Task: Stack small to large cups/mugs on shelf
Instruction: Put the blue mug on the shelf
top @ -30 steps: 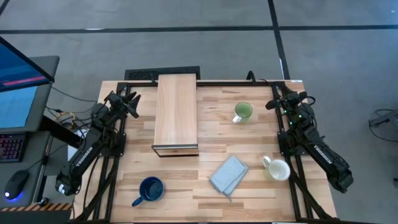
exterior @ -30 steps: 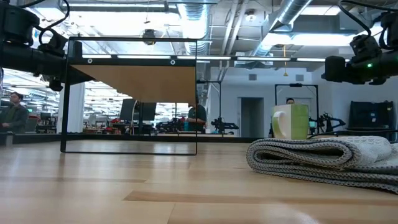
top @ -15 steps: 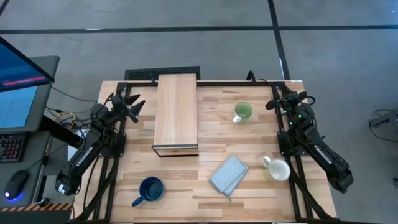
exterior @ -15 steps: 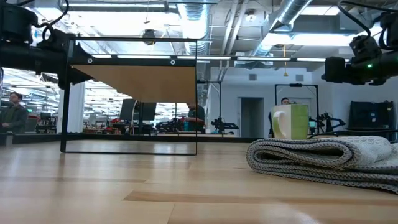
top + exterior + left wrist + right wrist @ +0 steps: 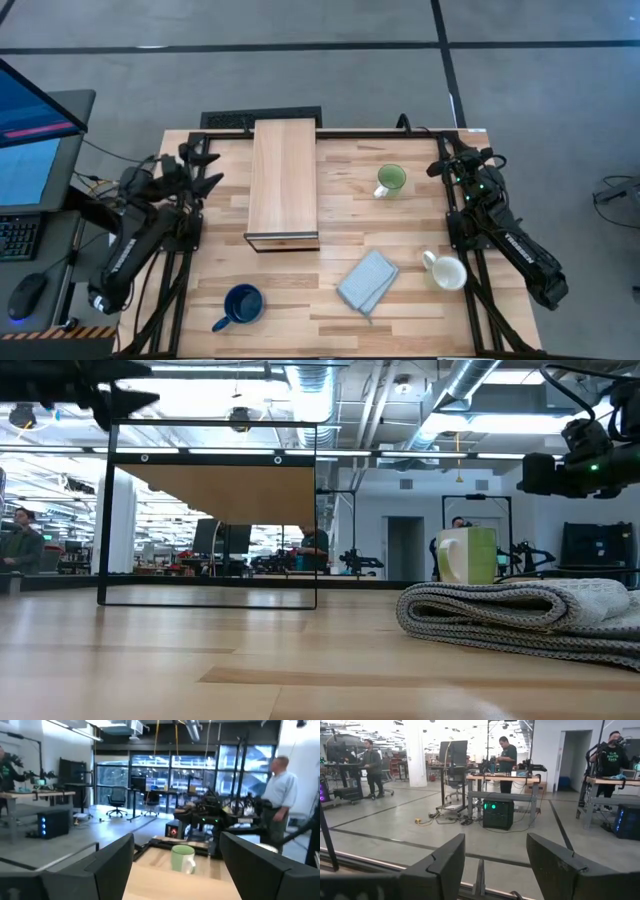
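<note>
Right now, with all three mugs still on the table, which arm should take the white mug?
Right, probably. The white mug sits at the table's right edge beside the right arm, whose open right gripper waits nearby. The left gripper, also open, sits beyond the shelf, on the far side.

shelf (image 5: 284, 180) top bare, folded cloth (image 5: 367, 281) between mugs

Wooden table (image 5: 400, 215): shelf (image 5: 284, 180), three mugs, cloth (image 5: 367, 281).

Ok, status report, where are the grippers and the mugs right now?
Left gripper open, empty, left of shelf. Right gripper open, parked at table's right edge. All mugs on table, shelf top bare. Nothing blocking.
</note>
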`<act>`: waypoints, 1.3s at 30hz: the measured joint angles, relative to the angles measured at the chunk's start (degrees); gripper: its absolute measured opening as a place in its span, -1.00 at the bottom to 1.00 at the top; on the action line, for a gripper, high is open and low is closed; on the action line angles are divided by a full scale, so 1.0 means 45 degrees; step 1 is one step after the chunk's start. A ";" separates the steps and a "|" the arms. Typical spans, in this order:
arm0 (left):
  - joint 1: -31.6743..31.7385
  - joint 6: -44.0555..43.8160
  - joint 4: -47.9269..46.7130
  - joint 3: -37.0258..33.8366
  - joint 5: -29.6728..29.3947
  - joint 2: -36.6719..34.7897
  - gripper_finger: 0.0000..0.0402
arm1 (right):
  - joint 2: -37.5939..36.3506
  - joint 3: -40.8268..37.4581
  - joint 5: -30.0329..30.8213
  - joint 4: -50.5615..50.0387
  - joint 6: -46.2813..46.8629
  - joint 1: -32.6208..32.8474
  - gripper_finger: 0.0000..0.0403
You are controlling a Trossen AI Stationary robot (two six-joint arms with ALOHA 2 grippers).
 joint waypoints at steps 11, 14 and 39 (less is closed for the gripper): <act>-0.1226 0.1106 -0.3222 0.2375 -0.1449 0.0000 0.42 | 0.0000 0.0001 0.0000 0.0002 0.0099 0.0004 0.17; -0.1280 0.1038 -0.2695 0.2380 -0.1629 0.0000 0.42 | 0.0000 0.0001 0.0000 0.0002 0.0349 0.0001 0.17; -0.3757 0.1459 0.1498 0.4226 -0.4247 0.6280 0.42 | 0.0000 0.0001 0.0000 0.0005 0.0233 0.0003 0.17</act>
